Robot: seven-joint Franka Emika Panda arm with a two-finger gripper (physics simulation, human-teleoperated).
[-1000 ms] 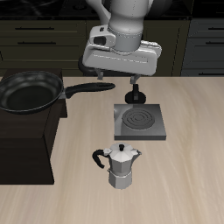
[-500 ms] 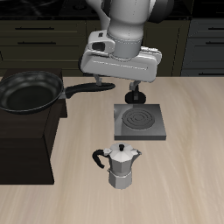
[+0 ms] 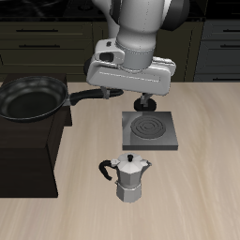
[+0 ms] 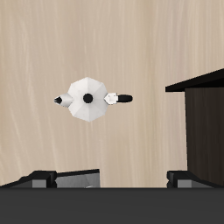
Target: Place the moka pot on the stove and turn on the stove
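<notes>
On a raised black block at the table's side, a black round frying pan point(image 3: 32, 98) is seen resting with its long handle stretched toward the middle of the table. Farther along, the small silver faceted metal moka pot point(image 3: 130, 177) is found upright on the pale wooden table point(image 3: 202, 202), near the front edge, its black curved handle turned toward the pan's side and nothing touching it. Just behind it lies the flat grey square stove point(image 3: 150, 130) with its dark ringed burner bare, so the placing step is judged not yet begun. Above the stove's rear edge the two-finger gripper point(image 3: 144, 103) hangs, held high and apart from the pot, probably so the pot stays in the wrist view, where it shows from above point(image 4: 87, 98). The jaws are spread, since the dark fingertips are shown far apart.
</notes>
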